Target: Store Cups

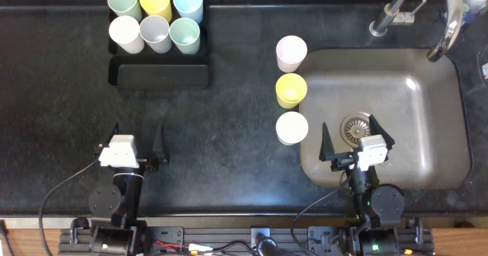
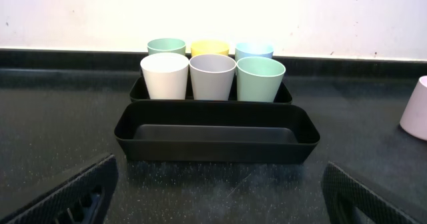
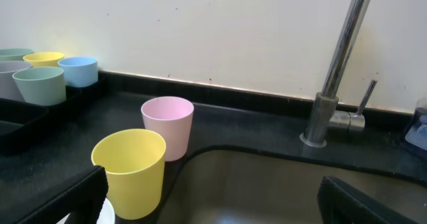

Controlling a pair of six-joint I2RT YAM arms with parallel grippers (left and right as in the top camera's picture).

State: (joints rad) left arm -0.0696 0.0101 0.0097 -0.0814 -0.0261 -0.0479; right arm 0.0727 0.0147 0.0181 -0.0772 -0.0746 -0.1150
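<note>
A row beside the sink [image 1: 415, 96]
Pink cup [image 1: 291, 52], yellow cup [image 1: 290, 89], white cup [image 1: 292, 127] stand mouths up; my left gripper [image 1: 138, 132] and right gripper [image 1: 352, 126] gape wide, empty

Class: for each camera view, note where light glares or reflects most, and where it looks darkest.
Top view: the stainless steel sink basin carries the brightest sheen against the dark speckled counter. Left wrist view: the white wall glares; the empty black plastic tray is darkest inside. Right wrist view: a pale highlight runs down the chrome tap.
</note>
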